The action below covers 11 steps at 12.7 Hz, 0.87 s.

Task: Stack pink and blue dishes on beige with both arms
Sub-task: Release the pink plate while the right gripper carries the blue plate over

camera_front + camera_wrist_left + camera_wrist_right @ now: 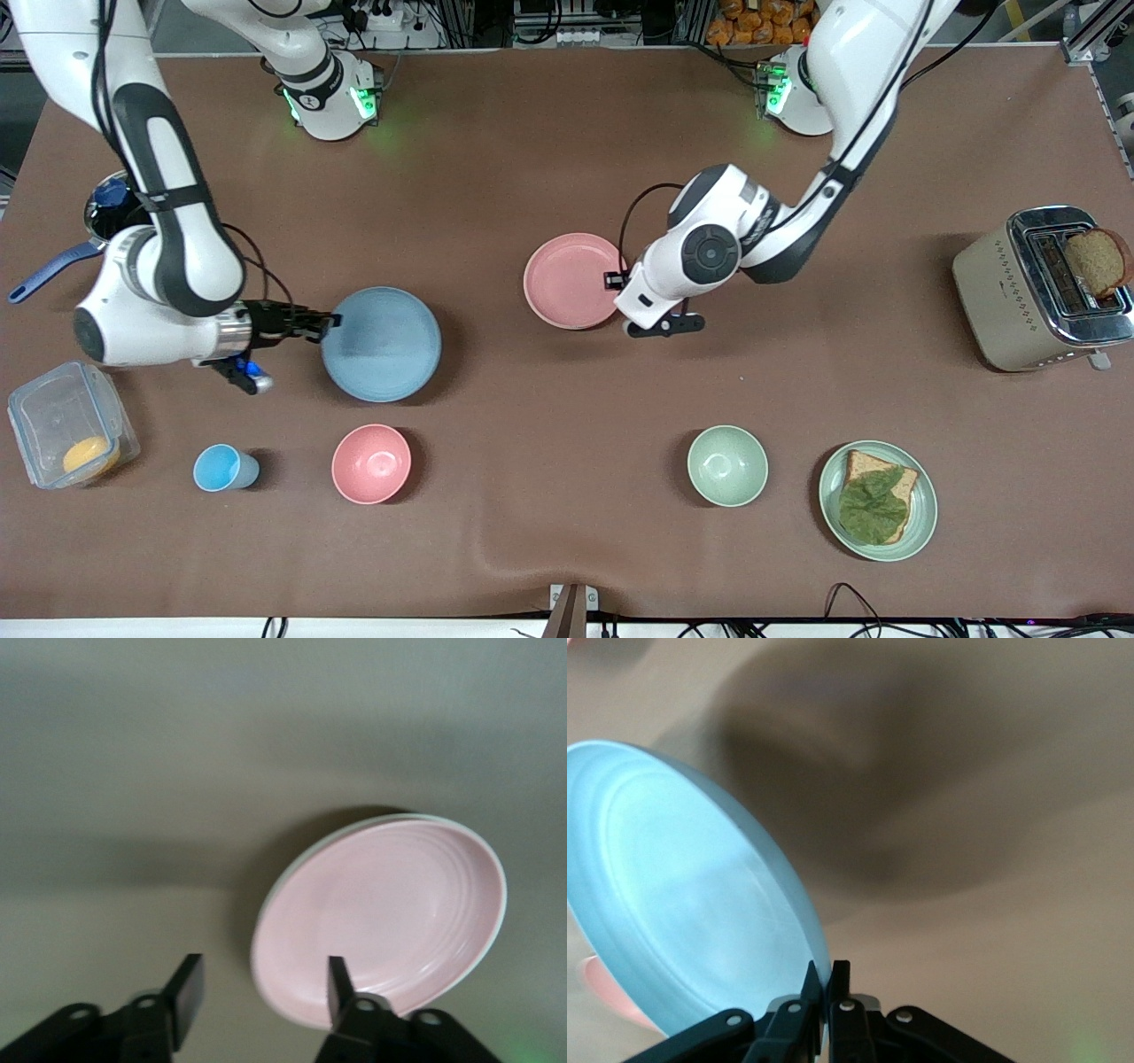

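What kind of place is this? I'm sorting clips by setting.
Probably a robotics lab staged as a kitchen: two arms bolted to a brown table, a toaster holding bread, and cables and metal framing along the table's edge.

The light blue plate [382,344] hangs tilted in the air behind the pink bowl [371,463], pinched at its rim. The pale pink plate [571,280] lies flat, farther from the front camera than the bowl, apparently stacked on a paler plate.
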Each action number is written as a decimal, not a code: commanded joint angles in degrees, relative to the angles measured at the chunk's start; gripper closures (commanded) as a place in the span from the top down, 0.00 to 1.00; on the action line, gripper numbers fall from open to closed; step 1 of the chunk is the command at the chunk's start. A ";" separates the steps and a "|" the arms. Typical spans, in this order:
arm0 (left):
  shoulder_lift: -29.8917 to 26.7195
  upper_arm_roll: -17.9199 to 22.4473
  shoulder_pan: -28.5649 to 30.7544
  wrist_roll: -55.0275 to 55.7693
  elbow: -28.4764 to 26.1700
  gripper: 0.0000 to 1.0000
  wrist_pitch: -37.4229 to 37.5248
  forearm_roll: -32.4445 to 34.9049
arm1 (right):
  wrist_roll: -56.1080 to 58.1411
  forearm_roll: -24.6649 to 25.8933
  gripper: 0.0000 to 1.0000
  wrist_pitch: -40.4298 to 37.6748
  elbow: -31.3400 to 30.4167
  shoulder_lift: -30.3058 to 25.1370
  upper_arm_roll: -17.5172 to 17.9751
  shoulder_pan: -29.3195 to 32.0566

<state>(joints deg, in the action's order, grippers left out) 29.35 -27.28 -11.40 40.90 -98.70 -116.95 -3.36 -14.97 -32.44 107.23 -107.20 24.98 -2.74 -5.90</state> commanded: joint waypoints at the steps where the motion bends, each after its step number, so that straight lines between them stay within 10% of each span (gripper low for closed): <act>1: -7.18 0.30 4.00 1.29 6.12 1.00 12.93 5.89 | -12.85 -4.03 0.00 2.27 -1.79 -3.00 -0.51 -10.77; 11: -22.76 0.30 17.10 -12.76 9.48 1.00 22.64 7.67 | -24.58 -4.21 0.00 5.88 -4.51 -5.65 -0.51 -23.28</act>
<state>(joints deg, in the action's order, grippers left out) 7.96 -26.66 4.22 30.10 -89.74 -95.65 3.95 -38.85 -35.09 110.91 -108.12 21.41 -2.50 -27.90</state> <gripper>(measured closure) 0.000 0.943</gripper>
